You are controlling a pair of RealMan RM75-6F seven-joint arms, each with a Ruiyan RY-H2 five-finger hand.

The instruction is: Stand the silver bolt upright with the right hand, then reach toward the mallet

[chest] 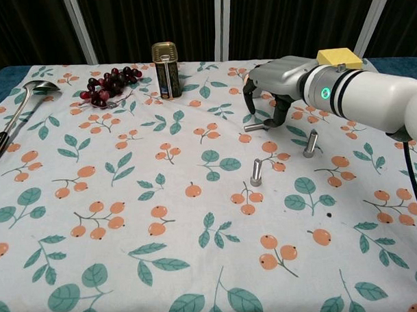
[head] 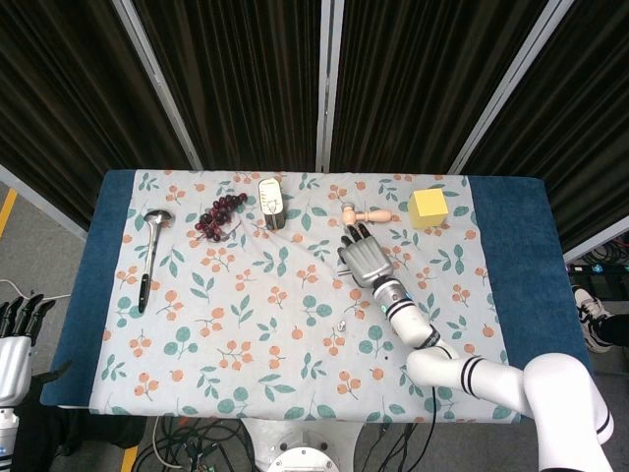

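A silver bolt (chest: 309,144) stands upright on the floral cloth, free of any hand. My right hand (head: 362,258) hovers over the cloth with its fingers spread, and they end just short of the wooden mallet (head: 367,214) at the table's far side. From the chest view the right hand (chest: 271,85) arches fingers-down with nothing in it and hides the mallet. My left hand (head: 12,339) hangs off the table's near left edge, fingers apart and empty.
A second upright bolt (chest: 256,173) and a lying bolt (chest: 257,126) sit near the right hand. A yellow block (head: 428,207), a tin can (head: 271,203), grapes (head: 220,215) and a ladle (head: 150,251) line the far and left sides.
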